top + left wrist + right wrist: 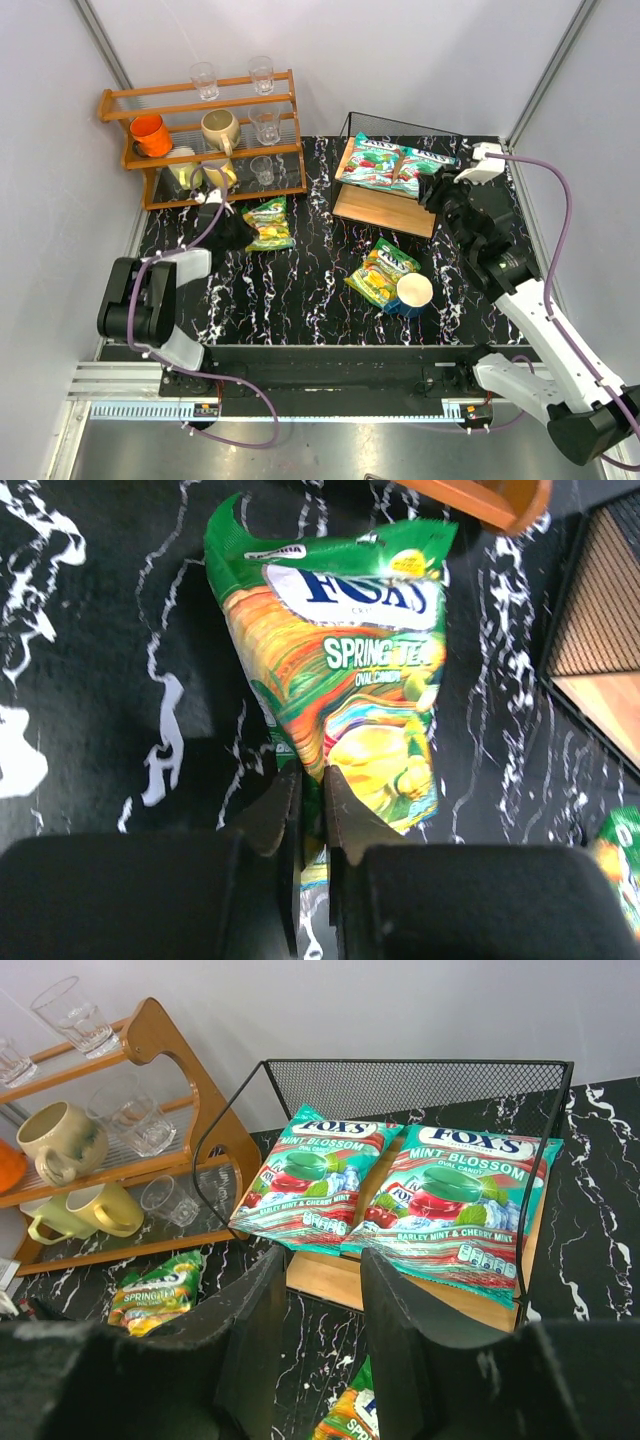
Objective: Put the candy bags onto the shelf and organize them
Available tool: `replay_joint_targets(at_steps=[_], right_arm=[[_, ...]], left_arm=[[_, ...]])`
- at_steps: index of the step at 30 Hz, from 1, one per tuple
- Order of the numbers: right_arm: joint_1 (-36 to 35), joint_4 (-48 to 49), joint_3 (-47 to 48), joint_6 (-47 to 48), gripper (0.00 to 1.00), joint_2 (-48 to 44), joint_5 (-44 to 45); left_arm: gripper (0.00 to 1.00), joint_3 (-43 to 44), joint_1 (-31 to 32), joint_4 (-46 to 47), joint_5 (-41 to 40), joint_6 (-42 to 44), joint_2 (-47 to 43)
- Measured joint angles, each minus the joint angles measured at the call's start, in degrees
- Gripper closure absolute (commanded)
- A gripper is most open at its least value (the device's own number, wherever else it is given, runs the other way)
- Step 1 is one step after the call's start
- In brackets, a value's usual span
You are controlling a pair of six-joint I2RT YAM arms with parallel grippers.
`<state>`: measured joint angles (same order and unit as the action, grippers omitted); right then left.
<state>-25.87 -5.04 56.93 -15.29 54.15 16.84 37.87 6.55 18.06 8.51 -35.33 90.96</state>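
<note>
Two teal candy bags [372,160] [421,169] lie side by side on the top board of the shelf [384,207], and the right wrist view shows both bags [315,1185] [455,1210]. A yellow-green candy bag [268,222] [350,680] lies on the black table left of the shelf. My left gripper [236,230] [312,775] is shut on its near edge. Another yellow-green bag [380,270] [345,1422] lies in front of the shelf. My right gripper [440,195] [322,1270] hovers by the shelf's right front, open with nothing between its fingers.
An orange-brown wooden rack [200,140] with mugs and glasses stands at the back left, close to the held bag. A white-and-blue cup [413,292] stands against the second yellow-green bag. Grey walls close in the table on the left, back and right.
</note>
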Motion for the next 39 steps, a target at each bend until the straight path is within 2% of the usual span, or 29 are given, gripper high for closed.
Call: replay_joint_targets(at_steps=[6,10,14,19,23,31,39], right_arm=[[0.00,-1.25,0.00,-0.02,0.55,-1.81,0.02],[0.00,-1.38,0.00,0.00,0.55,-2.71,0.02],[-0.02,-1.79,0.00,-0.04,0.55,-3.48,0.07],[-0.02,-2.58,-0.24,-0.02,0.55,-4.37,0.22],[-0.02,-3.32,-0.52,0.02,0.54,-4.98,0.50],[-0.02,-3.87,-0.83,0.66,0.53,-5.16,2.16],[-0.02,-3.87,-1.57,1.57,0.53,-5.42,3.69]], left_arm=[[1.00,-1.62,3.26,-5.03,4.07,3.52,-8.79],[1.00,-0.04,13.27,-9.27,5.03,7.87,-12.79],[1.00,1.57,22.18,-9.66,6.91,9.42,-14.32],[1.00,2.64,25.66,-9.29,7.54,9.62,-14.32],[1.00,5.53,26.69,-8.83,7.69,9.64,-11.21],[1.00,19.67,30.05,-7.80,7.76,11.19,1.51],[1.00,25.97,30.73,-7.26,6.25,13.09,8.87]])
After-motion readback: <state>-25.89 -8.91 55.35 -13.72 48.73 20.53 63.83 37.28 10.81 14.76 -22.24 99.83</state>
